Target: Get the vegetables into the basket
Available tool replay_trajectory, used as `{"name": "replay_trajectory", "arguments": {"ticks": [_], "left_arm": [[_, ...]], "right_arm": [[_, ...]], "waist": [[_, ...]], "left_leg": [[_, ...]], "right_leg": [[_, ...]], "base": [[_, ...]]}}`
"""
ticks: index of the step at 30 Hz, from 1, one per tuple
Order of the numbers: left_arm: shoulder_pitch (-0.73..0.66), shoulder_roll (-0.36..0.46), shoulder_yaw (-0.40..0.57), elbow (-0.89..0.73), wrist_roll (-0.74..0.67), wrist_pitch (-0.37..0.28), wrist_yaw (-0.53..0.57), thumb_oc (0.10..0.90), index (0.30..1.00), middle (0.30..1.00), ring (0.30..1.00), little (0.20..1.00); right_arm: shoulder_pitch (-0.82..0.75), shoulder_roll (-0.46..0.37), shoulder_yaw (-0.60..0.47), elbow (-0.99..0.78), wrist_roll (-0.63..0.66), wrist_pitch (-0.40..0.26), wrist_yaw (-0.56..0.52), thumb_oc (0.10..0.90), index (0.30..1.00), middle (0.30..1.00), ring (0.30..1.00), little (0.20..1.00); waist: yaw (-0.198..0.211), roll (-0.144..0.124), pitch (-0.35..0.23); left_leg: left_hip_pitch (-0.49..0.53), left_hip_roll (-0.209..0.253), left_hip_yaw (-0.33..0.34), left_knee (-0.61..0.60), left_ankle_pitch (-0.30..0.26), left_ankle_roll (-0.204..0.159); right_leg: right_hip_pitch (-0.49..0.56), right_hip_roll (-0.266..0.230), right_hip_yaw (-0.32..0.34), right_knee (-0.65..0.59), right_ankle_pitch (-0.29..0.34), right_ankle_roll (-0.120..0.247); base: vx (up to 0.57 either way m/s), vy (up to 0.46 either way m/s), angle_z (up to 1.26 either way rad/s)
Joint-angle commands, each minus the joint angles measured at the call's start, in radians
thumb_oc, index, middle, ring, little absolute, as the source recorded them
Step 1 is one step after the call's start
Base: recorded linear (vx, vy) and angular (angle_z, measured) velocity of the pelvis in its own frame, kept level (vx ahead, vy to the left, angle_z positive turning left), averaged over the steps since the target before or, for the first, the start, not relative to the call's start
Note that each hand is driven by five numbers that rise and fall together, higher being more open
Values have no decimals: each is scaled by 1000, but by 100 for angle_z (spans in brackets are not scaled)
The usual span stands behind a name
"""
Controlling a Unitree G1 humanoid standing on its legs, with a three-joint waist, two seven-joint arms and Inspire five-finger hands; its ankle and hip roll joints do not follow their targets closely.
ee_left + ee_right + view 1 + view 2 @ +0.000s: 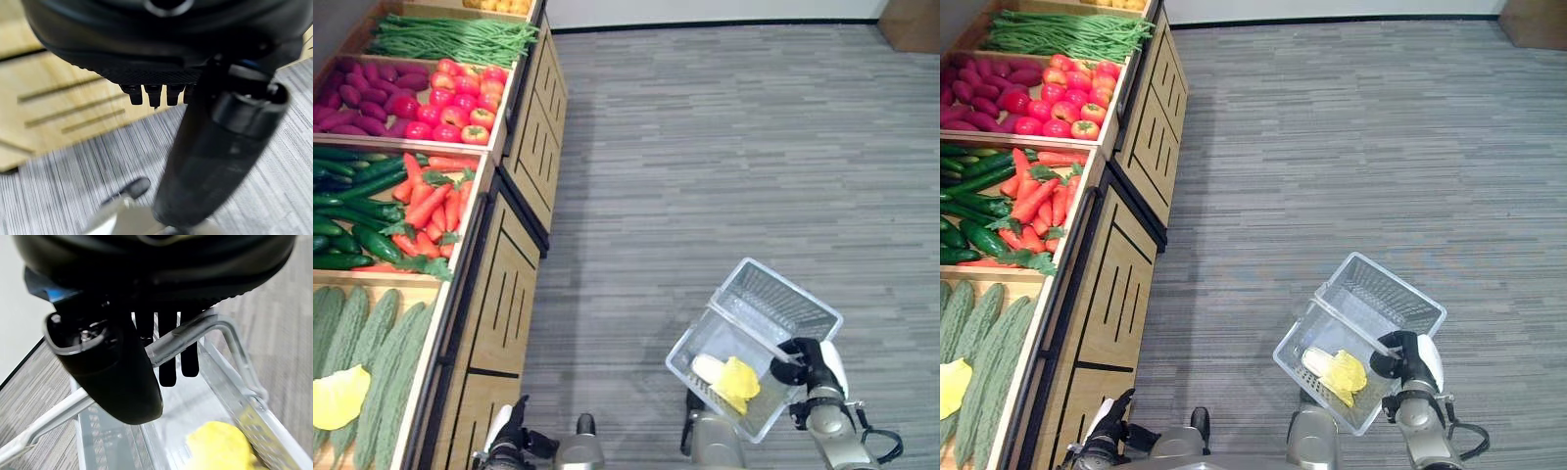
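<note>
A clear plastic basket hangs tilted over the floor at the lower right. My right hand is shut on its handle, thumb on one side and fingers on the other. Inside lies a yellow leafy vegetable with a pale stem. My left hand hangs low by the front of the wooden stand, open and holding nothing. On the stand to my left lie carrots, cucumbers, long bumpy green gourds and a yellow leafy piece.
Farther along the wooden stand are red tomatoes, purple sweet potatoes and green beans. Grey carpet spreads to the right of the stand.
</note>
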Motion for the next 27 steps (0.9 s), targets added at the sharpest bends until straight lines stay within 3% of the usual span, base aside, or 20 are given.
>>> {"name": "replay_trajectory", "arguments": {"ticks": [1, 2, 3, 6, 7, 10, 13, 14, 18, 23, 27], "left_arm": [[-56, 52, -13, -32, -28, -23, 43, 900, 1000, 1000, 1000, 1000], [-77, 46, -15, -38, -52, -24, 52, 900, 1000, 1000, 1000, 1000], [-87, 42, -17, -35, -61, -22, 59, 900, 1000, 1000, 1000, 1000], [-113, 34, -26, -20, -63, -18, 65, 900, 1000, 1000, 1000, 1000], [-111, 31, -27, -16, -55, -15, 75, 900, 1000, 1000, 1000, 1000], [-106, 36, -23, -10, -46, -10, 79, 900, 1000, 1000, 1000, 1000], [-97, 43, -8, 1, -45, -7, 79, 900, 1000, 1000, 1000, 1000], [-96, 56, -6, 6, -21, -3, 78, 900, 1000, 1000, 1000, 1000], [-109, 74, -4, 1, -23, -1, 82, 900, 1000, 1000, 1000, 1000], [-121, 79, 0, 3, -36, 10, 95, 900, 1000, 1000, 1000, 1000], [-119, 73, 12, 8, -58, 9, 100, 900, 1000, 1000, 1000, 1000]], "right_arm": [[-45, -71, -65, -136, 46, -108, -71, 400, 300, 300, 300, 300], [-34, -83, -79, -144, 50, -108, -77, 400, 300, 300, 300, 300], [-29, -84, -87, -144, 51, -104, -85, 400, 300, 300, 300, 300], [-22, -81, -115, -120, 66, -102, -102, 400, 300, 300, 300, 300], [-22, -73, -108, -136, 59, -102, -116, 400, 300, 300, 300, 300], [-26, -63, -97, -133, 50, -97, -116, 400, 300, 300, 300, 300], [-25, -43, -92, -115, 39, -90, -108, 400, 300, 300, 300, 300], [-20, -26, -101, -140, 31, -86, -110, 400, 300, 300, 300, 300], [-57, -12, -77, -106, 34, -82, -112, 400, 300, 300, 300, 300], [-97, 9, -36, -74, 39, -75, -107, 400, 300, 300, 300, 300], [-97, 15, -32, -87, 40, -74, -99, 400, 300, 300, 300, 300]], "waist": [[-7, -61, 13], [0, -72, 38], [1, -74, 46], [0, -74, 44], [18, -55, 31], [25, -60, 24], [28, -72, 7], [32, -87, -2], [49, -104, 5], [55, -98, 26], [34, -97, 28]], "left_leg": [[-22, -35, -41, 223, -51, -36], [-100, -43, -55, 333, 1, -41], [-133, -46, -51, 321, 5, -39], [-196, -62, -6, 183, -39, -25], [-244, -49, -3, 19, 49, -24], [-221, -46, -2, -8, 57, -23], [-178, -74, 23, -39, 25, 3], [-170, -100, 45, -19, -9, 28], [-172, -119, 68, 17, -57, 61], [-116, -134, 91, 17, -96, 102], [-38, -141, 86, -35, -112, 93]], "right_leg": [[7, -50, 21, 71, -120, 45], [44, -51, 0, 61, -145, 20], [58, -57, -14, 57, -152, 18], [111, -66, -51, 19, -164, 34], [139, -44, -45, 3, -175, 52], [156, -43, -27, 8, -184, 57], [169, -55, 3, 16, -184, 75], [174, -82, 21, 26, -178, 91], [141, -109, 42, 103, -155, 113], [41, -134, 48, 327, -37, 133], [-30, -123, 8, 246, -27, 123]], "base": [[46, -235, 18], [53, -196, 25], [101, -217, 85], [196, -16, 71], [242, 90, 45], [215, 69, -18], [309, 203, -63], [183, 188, -38], [149, 177, -17], [128, 139, -12], [208, 22, -3]]}}
